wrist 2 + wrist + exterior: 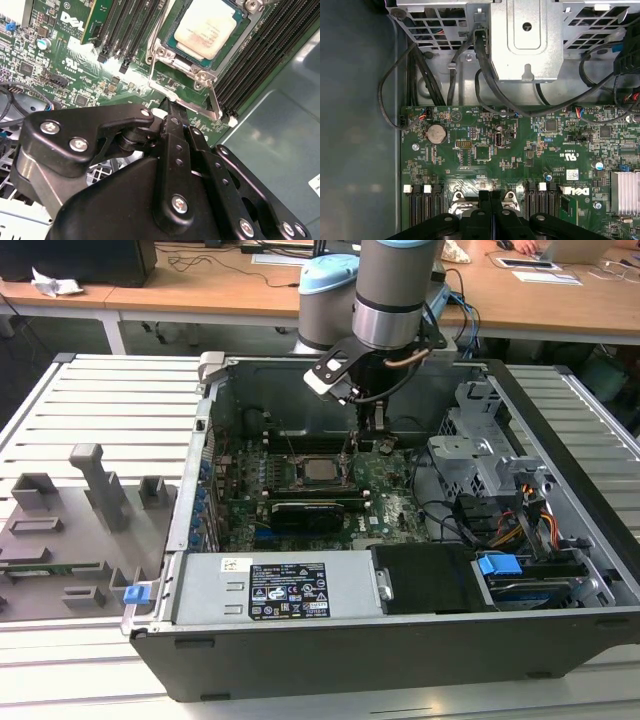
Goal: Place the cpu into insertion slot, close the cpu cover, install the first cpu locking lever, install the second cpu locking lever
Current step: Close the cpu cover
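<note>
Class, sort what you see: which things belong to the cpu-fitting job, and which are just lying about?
Job in hand:
cpu
cpu cover
locking lever
gripper

Lying about:
memory slots
coin battery
grey fixture blocks
power supply
cables

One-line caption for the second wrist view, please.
Gripper shut beside the cpu, seated under the closed cpu cover.

Slatted table [110,390] — computer case [400,660], grey fixture [60,540]
</note>
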`<state>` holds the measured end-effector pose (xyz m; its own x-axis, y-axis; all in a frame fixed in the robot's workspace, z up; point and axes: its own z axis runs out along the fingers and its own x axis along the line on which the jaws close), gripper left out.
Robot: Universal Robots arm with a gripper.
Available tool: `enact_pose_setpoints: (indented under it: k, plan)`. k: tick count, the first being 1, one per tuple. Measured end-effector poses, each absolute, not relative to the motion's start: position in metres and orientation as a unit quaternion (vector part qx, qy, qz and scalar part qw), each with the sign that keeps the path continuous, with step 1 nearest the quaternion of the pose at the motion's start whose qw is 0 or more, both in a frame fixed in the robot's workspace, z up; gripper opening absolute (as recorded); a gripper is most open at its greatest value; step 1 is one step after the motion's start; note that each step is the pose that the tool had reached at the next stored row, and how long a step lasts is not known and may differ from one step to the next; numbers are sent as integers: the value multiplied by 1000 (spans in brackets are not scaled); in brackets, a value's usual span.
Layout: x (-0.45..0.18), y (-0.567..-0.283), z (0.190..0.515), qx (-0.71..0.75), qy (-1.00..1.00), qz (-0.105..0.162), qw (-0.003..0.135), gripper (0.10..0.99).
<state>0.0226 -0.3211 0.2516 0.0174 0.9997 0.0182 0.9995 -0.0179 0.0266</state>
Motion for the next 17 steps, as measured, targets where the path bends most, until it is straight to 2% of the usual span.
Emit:
enact_pose_setpoints:
  k: [17]
  plan:
    - [15,-321,252,713,701,16,3,106]
